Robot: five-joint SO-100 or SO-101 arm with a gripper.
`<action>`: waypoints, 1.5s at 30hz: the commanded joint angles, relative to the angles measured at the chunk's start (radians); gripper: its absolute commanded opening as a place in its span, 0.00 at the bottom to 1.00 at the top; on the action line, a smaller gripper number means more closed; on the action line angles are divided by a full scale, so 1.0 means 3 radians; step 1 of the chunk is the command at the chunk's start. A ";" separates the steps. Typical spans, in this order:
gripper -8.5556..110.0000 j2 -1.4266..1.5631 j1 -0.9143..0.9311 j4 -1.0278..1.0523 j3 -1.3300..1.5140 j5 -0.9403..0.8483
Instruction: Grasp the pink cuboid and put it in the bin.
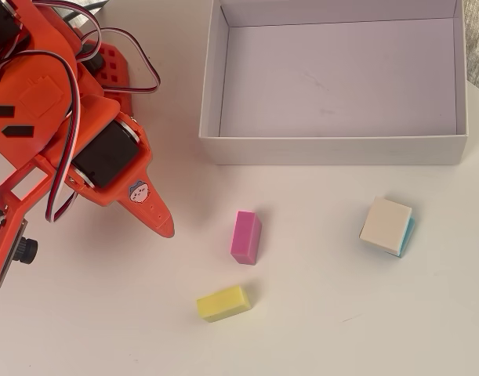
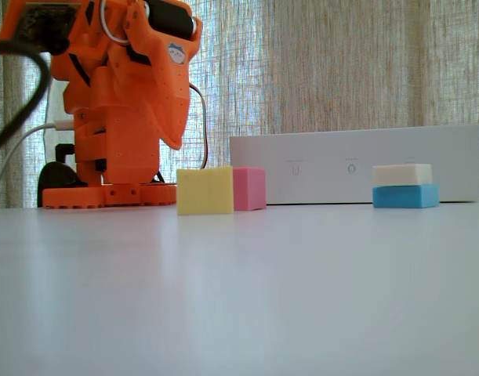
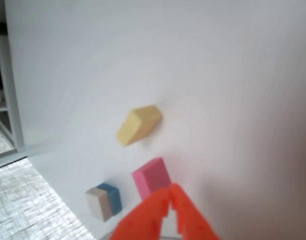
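The pink cuboid [image 1: 245,236] lies on the white table, a short way in front of the bin's near wall. In the fixed view the pink cuboid [image 2: 249,188] is half hidden behind a yellow block. The bin [image 1: 333,149] is a large shallow white box with nothing in it. My orange gripper [image 1: 167,228] hangs above the table to the left of the cuboid, not touching it. In the wrist view the gripper [image 3: 170,191] shows its two fingers pressed together at the tips, shut on nothing, with the pink cuboid [image 3: 151,177] just beyond them.
A yellow block [image 1: 223,303] lies just below and left of the cuboid. A cream block stacked on a blue block sits to the right, below the bin. The arm's orange base [image 2: 106,192] stands at the left, in front of a curtain.
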 commanded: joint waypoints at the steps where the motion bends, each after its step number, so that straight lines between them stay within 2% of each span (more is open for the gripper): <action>1: 0.00 -0.0010 -0.0041 -0.0005 -0.0010 -0.0077; 10: 0.00 -0.0010 -0.0041 -0.0005 -0.0010 -0.0072; 12: 0.07 -0.0010 -0.0041 -0.0005 -0.0010 -0.0072; 14: 0.07 -0.0010 -0.0041 -0.0010 -0.0010 -0.0097; 16: 0.09 -0.0010 -0.0051 -0.0026 -0.0010 -0.0327; 22: 0.22 -0.0450 -0.0143 -0.0307 -0.0394 -0.0915; 29: 0.36 -0.1662 -0.0337 -0.0343 -0.1519 -0.1258; 36: 0.37 -0.3211 -0.0481 0.0394 -0.3155 -0.1549; 40: 0.41 -0.3871 -0.0486 0.0849 -0.4004 -0.1902; 45: 0.42 -0.4239 -0.0527 0.1145 -0.4367 -0.2301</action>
